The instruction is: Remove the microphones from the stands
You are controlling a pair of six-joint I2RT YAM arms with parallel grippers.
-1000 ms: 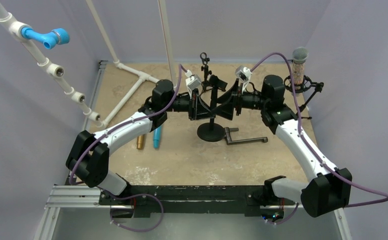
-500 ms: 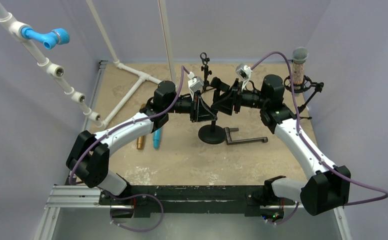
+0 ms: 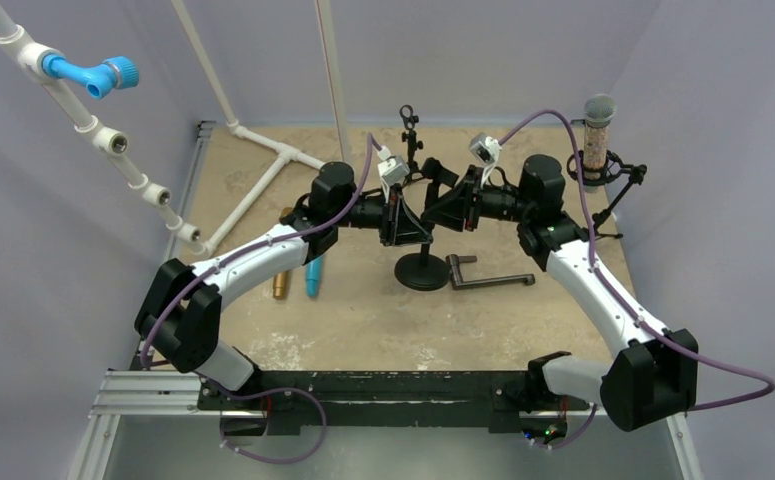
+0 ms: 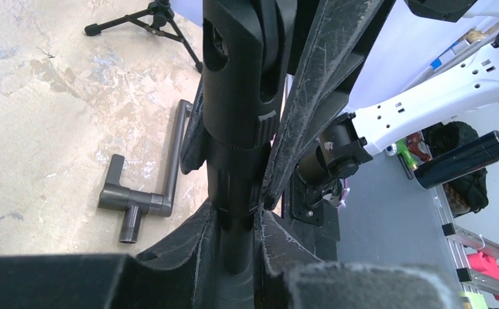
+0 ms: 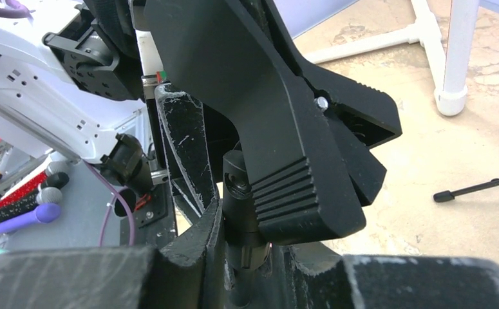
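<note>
Stand pole (image 4: pixel 235 135), left fingers (image 4: pixel 279 251), right fingers (image 5: pixel 198 257) clamped

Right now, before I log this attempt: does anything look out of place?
Yes: both the left gripper and right gripper clamp the centre stand, which seems to carry only an empty clip, while the microphone sits untouched in the far-right mount.

Bare worktop (image 3: pixel 383 330) in front of the round-based stand (image 3: pixel 423 270) gives a way in, but the left fingers (image 3: pixel 408 225) and right fingers (image 3: pixel 445 205) box its pole from both sides. A grey pipe handle (image 3: pixel 488 278) lies just right of the base, with a gold cylinder (image 3: pixel 281 285) and a blue cylinder (image 3: pixel 313 275) to its left. White PVC pipes (image 3: pixel 263 185) bar the back-left, and a tripod-mounted microphone (image 3: pixel 599 125) the back-right.
</note>
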